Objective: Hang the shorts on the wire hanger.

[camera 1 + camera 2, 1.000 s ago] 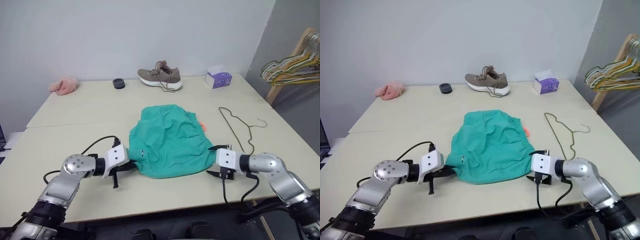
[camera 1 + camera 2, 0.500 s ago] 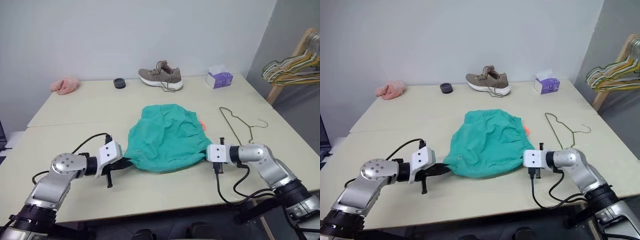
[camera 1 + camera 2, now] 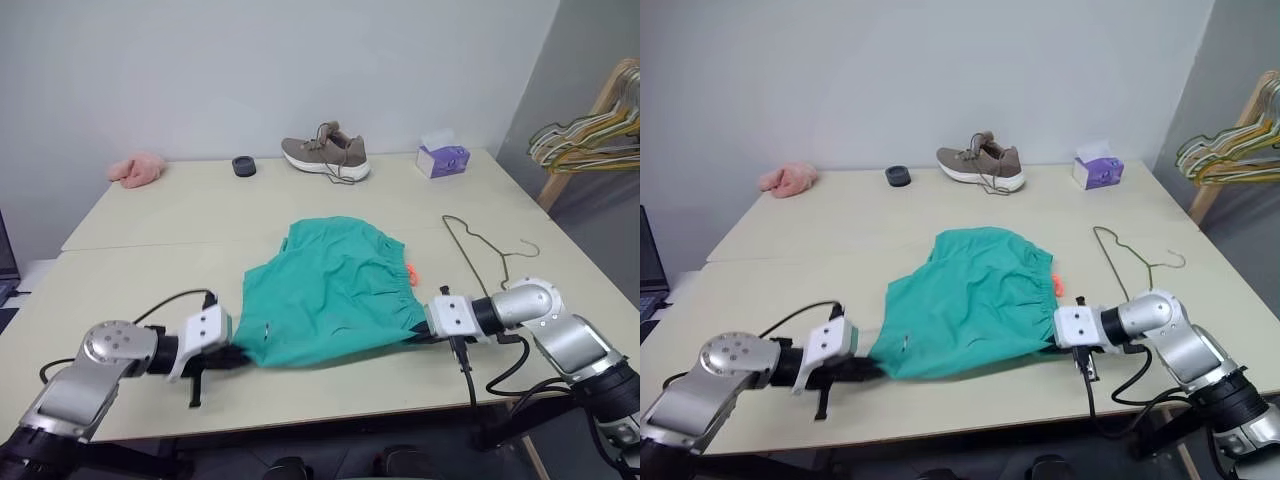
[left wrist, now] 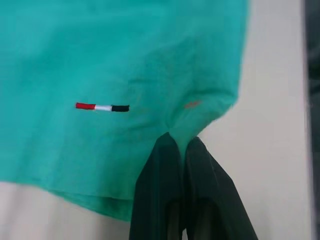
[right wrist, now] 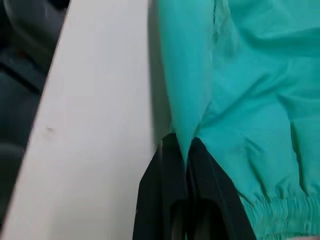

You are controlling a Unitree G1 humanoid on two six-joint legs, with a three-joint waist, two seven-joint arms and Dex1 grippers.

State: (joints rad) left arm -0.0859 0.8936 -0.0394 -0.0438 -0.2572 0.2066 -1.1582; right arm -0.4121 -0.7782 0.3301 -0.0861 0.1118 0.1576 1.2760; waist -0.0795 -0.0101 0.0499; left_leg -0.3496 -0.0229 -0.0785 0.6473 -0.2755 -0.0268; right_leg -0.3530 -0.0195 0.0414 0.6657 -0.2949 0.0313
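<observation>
Nearest the table's front edge, the left gripper (image 3: 232,357) reaches in low from the left, its two black fingers pinched on the near left corner of the shorts (image 3: 330,290), while the right gripper (image 3: 424,330) points leftward from a bent arm and is clamped on the near right edge by the gathered waistband. The teal shorts lie stretched between them on the table (image 3: 150,250). Farther right rests the wire hanger (image 3: 478,248), apart from the fabric; a brown sneaker (image 3: 325,153) sits at the far edge.

Both arms reach in low from the sides, pointing inward toward each other. The left gripper (image 4: 182,142) has its black fingers pinched together on a fold of the shorts (image 3: 335,290); the right gripper (image 5: 182,142) likewise clamps the opposite edge.
</observation>
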